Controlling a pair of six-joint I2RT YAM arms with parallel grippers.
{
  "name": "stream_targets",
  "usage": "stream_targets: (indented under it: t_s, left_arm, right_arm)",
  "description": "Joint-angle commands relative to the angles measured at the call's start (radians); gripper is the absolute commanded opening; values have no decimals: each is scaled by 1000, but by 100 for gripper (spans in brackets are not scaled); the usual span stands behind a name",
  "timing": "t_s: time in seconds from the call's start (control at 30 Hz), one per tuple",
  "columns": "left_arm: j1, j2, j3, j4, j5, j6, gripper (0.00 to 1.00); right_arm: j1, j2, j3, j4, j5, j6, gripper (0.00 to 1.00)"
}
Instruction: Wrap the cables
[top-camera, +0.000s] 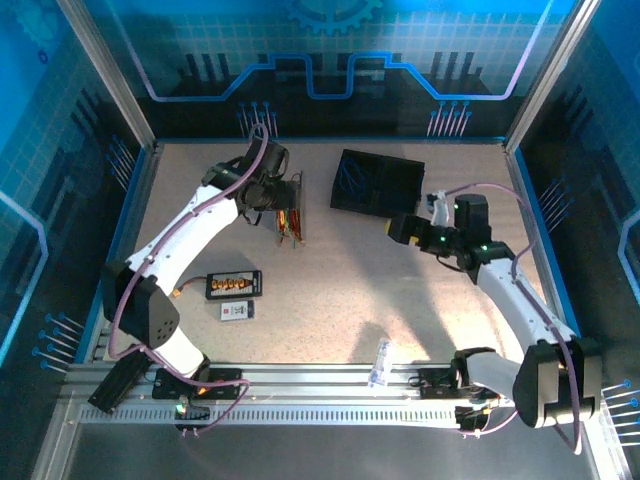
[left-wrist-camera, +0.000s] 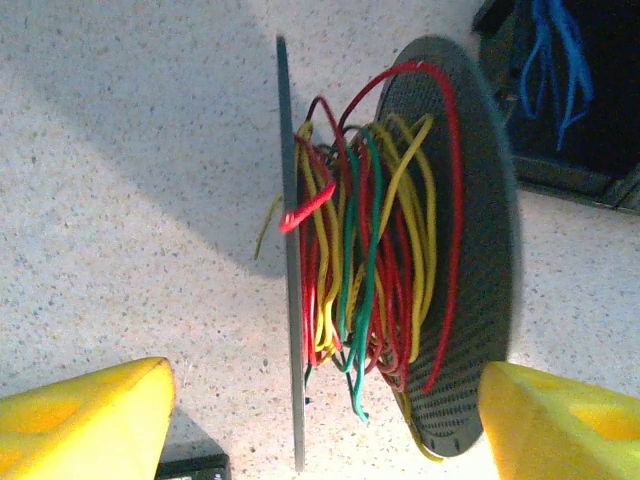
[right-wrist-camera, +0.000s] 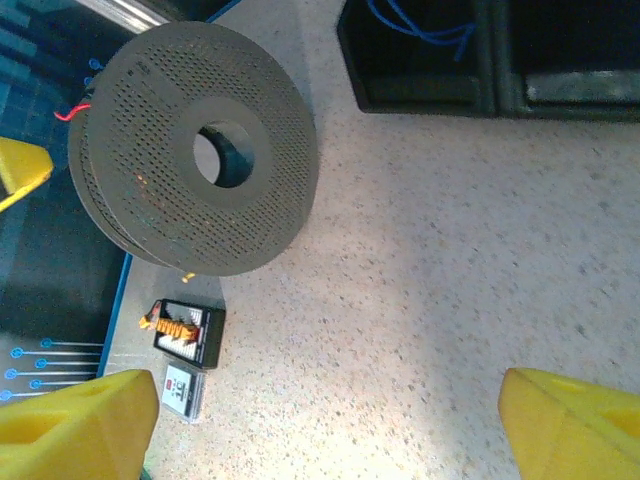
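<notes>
The cables (left-wrist-camera: 370, 260) are red, yellow and green wires wound loosely on a dark spool (left-wrist-camera: 470, 270) standing on edge; a red loop and a green end stick out. My left gripper (left-wrist-camera: 325, 430) is open, its yellow fingers (left-wrist-camera: 80, 420) wide on either side of the spool's near edge, gripping nothing. From above, the left gripper (top-camera: 272, 192) sits over the spool's left and back part. My right gripper (right-wrist-camera: 325, 430) is open over bare table, right of the spool (right-wrist-camera: 200, 160); from above it is the right gripper (top-camera: 405, 228). Blue cables (left-wrist-camera: 555, 60) lie in a black box.
The black box (top-camera: 377, 180) stands at the back, right of the spool. A small black board with orange connectors (top-camera: 233, 285) and a white card (top-camera: 237, 310) lie at the left front. A clear plastic bag (top-camera: 380, 362) lies near the front rail.
</notes>
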Motion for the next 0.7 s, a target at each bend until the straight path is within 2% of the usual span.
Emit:
stream_targets:
  t_s: [0.0, 0.13, 0.27, 0.67]
  left_arm:
    - [-2, -58, -16, 30, 39, -8, 86]
    - [23, -76, -46, 50, 68, -9, 92]
    - [45, -99, -106, 72, 82, -20, 94]
    - [65, -129, -214, 138, 144, -37, 94]
  right_arm:
    - [64, 68, 117, -38, 83, -57, 87]
    - [125, 215, 269, -67, 144, -88, 78]
    - [178, 386, 447, -101, 206, -137, 69]
    - [214, 882, 908, -217, 313, -251, 42]
